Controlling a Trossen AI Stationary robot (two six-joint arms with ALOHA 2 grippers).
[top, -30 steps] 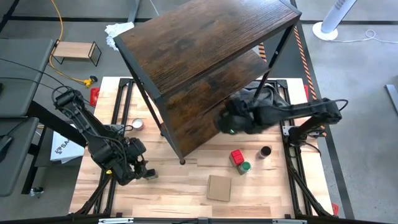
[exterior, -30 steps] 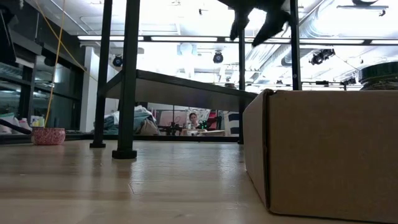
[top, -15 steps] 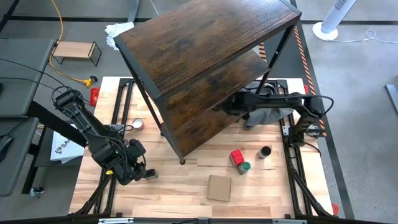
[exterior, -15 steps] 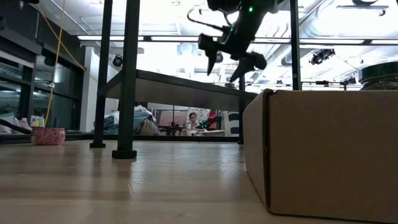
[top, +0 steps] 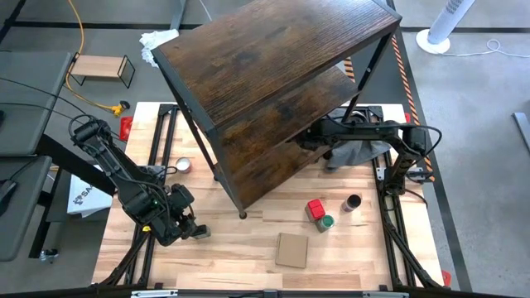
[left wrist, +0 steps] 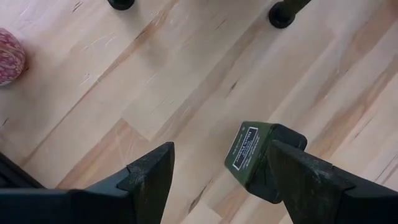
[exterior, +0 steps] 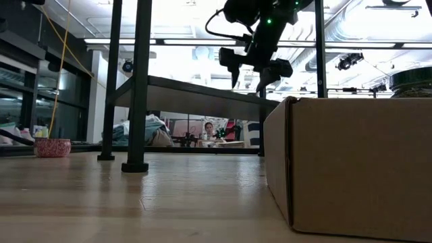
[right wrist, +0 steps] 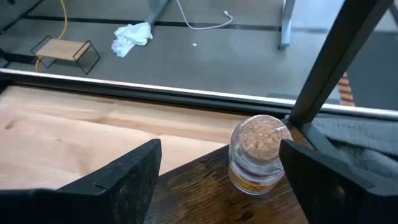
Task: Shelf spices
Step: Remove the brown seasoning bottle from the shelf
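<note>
A: Where are the spices?

B: Scattered. A glass jar with a cork lid (right wrist: pixel 258 154) stands upright on a board of the shelf (top: pixel 273 79), close to one of its black frame posts. On the bench (top: pixel 240 248), in front of the shelf, the red boxy container (top: pixel 315 208) and the green-lidded jar (top: pixel 326 222) sit touching each other, with the dark jar (top: pixel 353 202) just beside them toward the right. The purple-lidded pot (top: pixel 182 165) stands alone near the shelf's left legs. A fifth one, a dark green container with a white label (left wrist: pixel 258 158), lies tilted on the wood.

A: And the arms?

B: The right gripper (right wrist: pixel 217 186) is reached in under the shelf's upper boards, fingers spread wide, the cork-lidded jar ahead of them and untouched. The low view shows those fingers (exterior: pixel 268 69) open and pointing downward above a shelf board.

A: The left one?

B: The left gripper (left wrist: pixel 217 177) hovers low over the bench's front left part, fingers wide, with the dark green container between them near one finger, not clamped.

A: Anything else?

B: A cardboard box (top: pixel 291 250) lies near the front edge.
</note>
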